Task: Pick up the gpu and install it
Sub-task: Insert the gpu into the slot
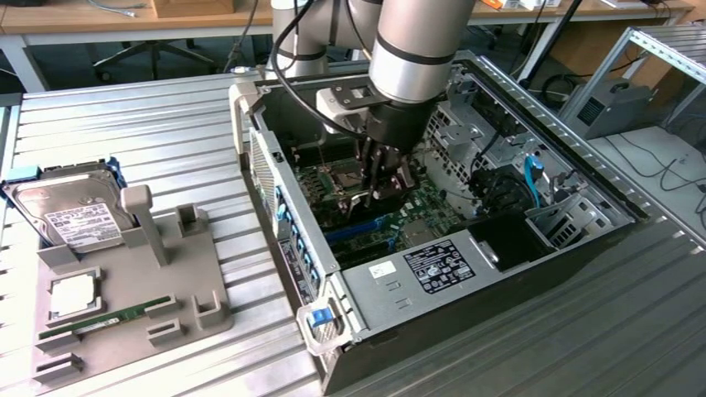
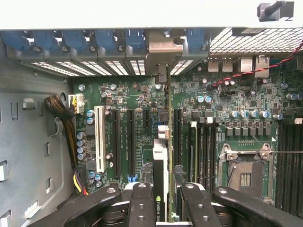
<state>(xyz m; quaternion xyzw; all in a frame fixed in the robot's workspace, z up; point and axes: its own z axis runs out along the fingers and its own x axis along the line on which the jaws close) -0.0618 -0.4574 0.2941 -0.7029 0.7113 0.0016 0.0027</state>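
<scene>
Thin flat gpu (image 2: 161, 158) in black gripper (image 2: 164, 196)

- A silver hard drive (image 1: 72, 217) with a white label rests tilted in a grey holder (image 1: 193, 277) on the ribbed metal bench (image 1: 144, 132).
- A green memory stick (image 1: 111, 318) lies in the same holder, near a square chip (image 1: 73, 296).

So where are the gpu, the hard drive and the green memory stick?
gpu (image 2: 160, 163), wrist view: pale edge facing the camera.
hard drive (image 1: 83, 224), exterior view: its white label.
memory stick (image 1: 111, 318), exterior view: middle of the green strip.
</scene>
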